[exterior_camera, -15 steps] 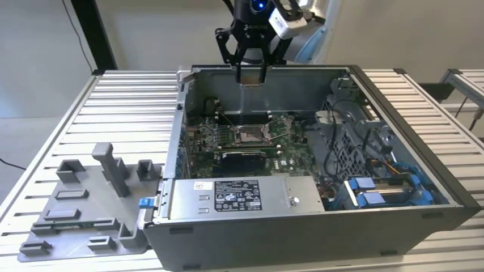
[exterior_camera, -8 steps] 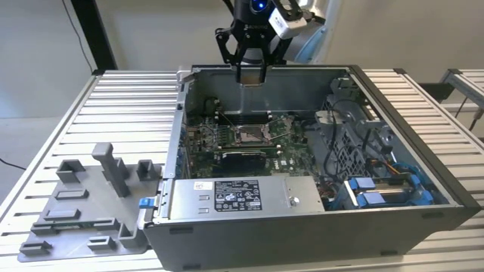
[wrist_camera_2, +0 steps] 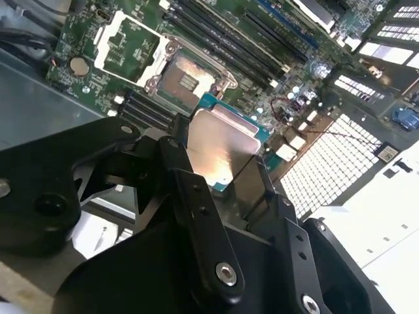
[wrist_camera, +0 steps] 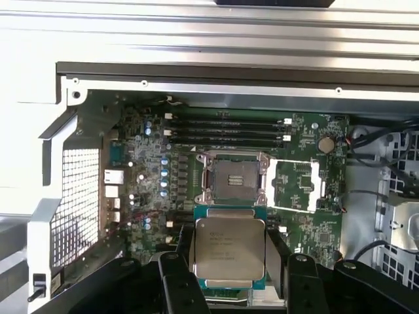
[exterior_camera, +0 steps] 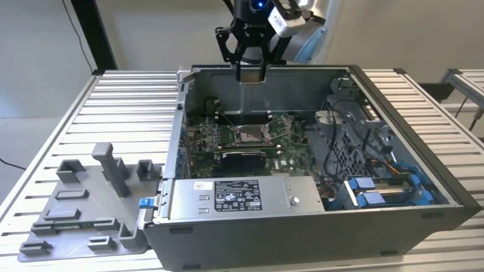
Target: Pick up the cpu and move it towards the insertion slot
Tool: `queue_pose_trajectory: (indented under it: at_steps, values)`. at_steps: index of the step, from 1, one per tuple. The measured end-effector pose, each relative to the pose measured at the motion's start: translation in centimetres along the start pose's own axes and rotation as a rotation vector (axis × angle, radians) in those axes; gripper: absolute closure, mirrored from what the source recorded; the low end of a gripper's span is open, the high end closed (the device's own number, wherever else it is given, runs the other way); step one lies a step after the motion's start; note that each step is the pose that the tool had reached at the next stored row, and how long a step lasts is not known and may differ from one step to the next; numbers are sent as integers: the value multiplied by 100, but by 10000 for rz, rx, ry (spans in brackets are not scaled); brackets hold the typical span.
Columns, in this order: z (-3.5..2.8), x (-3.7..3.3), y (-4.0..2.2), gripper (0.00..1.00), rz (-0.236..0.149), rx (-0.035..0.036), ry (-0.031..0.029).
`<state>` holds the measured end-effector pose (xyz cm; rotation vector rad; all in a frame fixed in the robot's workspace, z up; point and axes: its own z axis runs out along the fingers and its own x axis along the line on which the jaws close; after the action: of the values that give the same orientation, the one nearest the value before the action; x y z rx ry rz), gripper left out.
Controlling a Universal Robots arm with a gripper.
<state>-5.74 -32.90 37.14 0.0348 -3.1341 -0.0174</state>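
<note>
My black gripper (exterior_camera: pixel 250 79) hangs above the open computer case, over its back wall in the exterior view. In both wrist views its fingers are shut on the edges of the cpu (wrist_camera: pixel 230 248), a thin square plate with a pale silver face (wrist_camera_2: pixel 219 147). The insertion slot (wrist_camera: pixel 233 180) lies on the green motherboard, a small square socket with a shiny metal frame and dark centre (wrist_camera_2: pixel 186 80); in the exterior view the insertion slot (exterior_camera: pixel 250 134) sits mid-board, below and in front of the gripper. The cpu hangs well above the board, apart from the socket.
The case walls (exterior_camera: pixel 181 113) ring the board. A grey metal box with a white label (exterior_camera: pixel 234 198) lies along the case front, and a drive cage with blue parts (exterior_camera: pixel 386 190) and cables fills the exterior view's right. A grey plastic tray (exterior_camera: pixel 83 215) rests on the slatted table.
</note>
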Motion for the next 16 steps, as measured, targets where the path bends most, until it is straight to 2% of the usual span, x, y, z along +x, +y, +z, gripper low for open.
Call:
queue_pose_trajectory:
  at_steps: [5,12,16]
  values:
    - [17,-2,72,100,97,-2,-1]
    - [33,-3,92,100,564,-4,-6]
    - [35,-3,99,100,672,-6,-8]
